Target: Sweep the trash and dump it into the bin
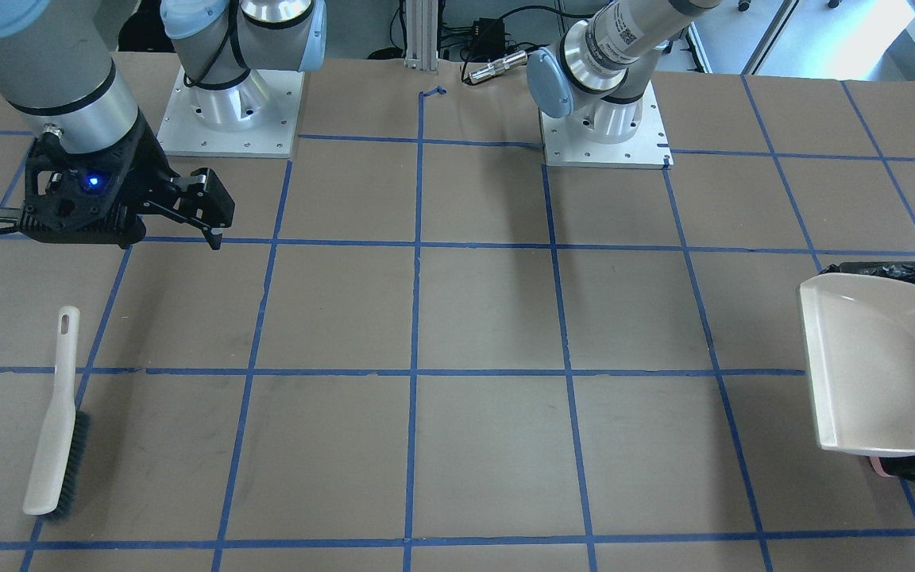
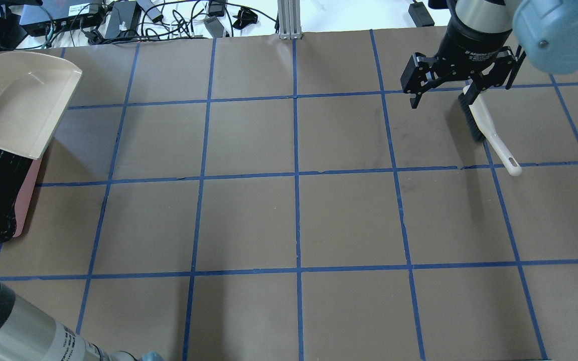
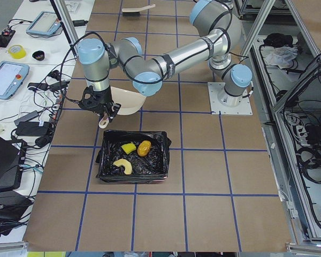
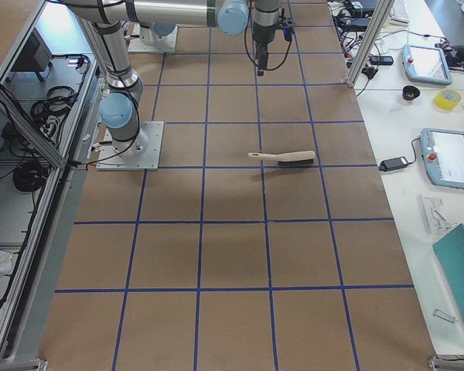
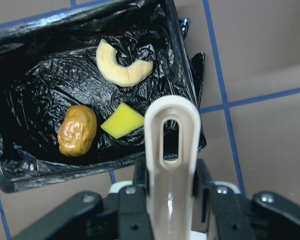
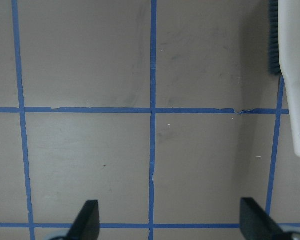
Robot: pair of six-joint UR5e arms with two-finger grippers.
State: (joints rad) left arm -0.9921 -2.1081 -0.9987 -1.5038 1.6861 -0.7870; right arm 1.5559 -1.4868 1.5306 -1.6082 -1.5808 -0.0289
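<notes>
The trash lies inside the bin (image 3: 159,160), a pink container with a black bag. It is a yellow-brown potato-like lump (image 5: 77,131), a pale crescent slice (image 5: 122,67) and a yellow sponge block (image 5: 122,121). My left gripper (image 5: 171,186) is shut on the handle (image 5: 171,145) of the beige dustpan (image 1: 878,365). It holds the dustpan over the bin's edge (image 2: 25,195), and the pan is empty. My right gripper (image 2: 462,91) is open and empty above the table. The beige hand brush (image 2: 489,135) lies just below and beside it.
The brush (image 1: 56,421) lies flat on the brown, blue-taped table near its end on my right. Both arm bases (image 1: 231,111) stand at the table's back edge. Cables and boxes (image 2: 118,17) lie beyond the far edge.
</notes>
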